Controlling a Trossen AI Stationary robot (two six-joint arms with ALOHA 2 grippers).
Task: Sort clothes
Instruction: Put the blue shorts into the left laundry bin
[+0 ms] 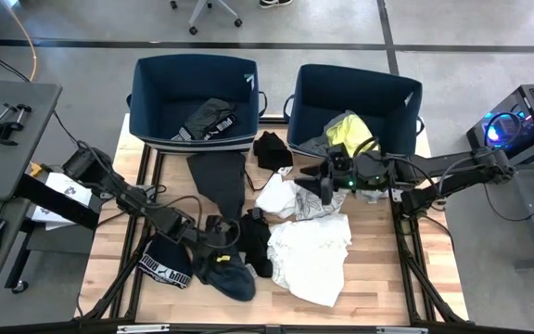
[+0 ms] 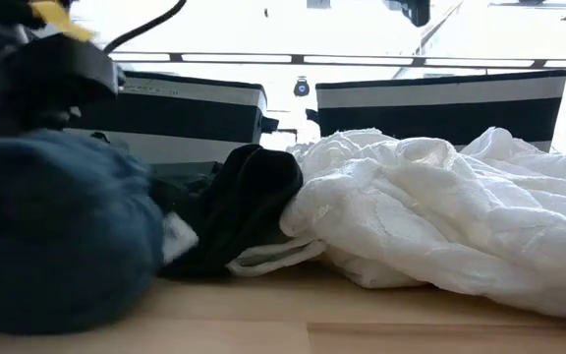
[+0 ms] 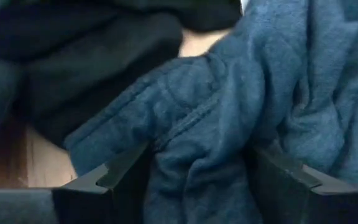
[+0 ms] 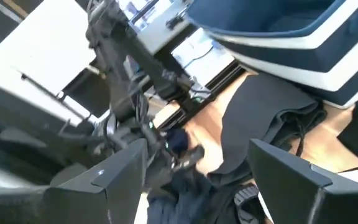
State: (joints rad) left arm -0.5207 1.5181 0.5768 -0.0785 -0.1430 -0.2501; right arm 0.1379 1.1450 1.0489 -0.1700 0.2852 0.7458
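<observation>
My left gripper (image 1: 216,249) is low over the table's near left part, part open around a navy garment (image 1: 227,276) that lies there; the garment also shows in the low view (image 2: 57,236). My right gripper (image 1: 326,183) is open and empty, above the table just in front of the right bin (image 1: 355,93). Black garments (image 1: 258,243), a large white garment (image 1: 310,257) and a light grey patterned one (image 1: 290,199) lie in the middle. A neon yellow garment (image 1: 349,132) lies in the right bin, and a black one (image 1: 208,119) in the left bin (image 1: 193,83). My left gripper has a bunched fold of the navy garment (image 3: 197,162) between its two fingers (image 3: 126,171); the cloth fills the gap between them. The fingers slant down from the table's left. The garment's bulk (image 2: 57,295) rests on the table below.
A dark grey garment (image 1: 219,176) and a black one (image 1: 272,148) lie in front of the bins. A black garment with a white-lettered band (image 1: 165,269) lies at the near left. Bare wood shows at the table's near right (image 1: 378,278).
</observation>
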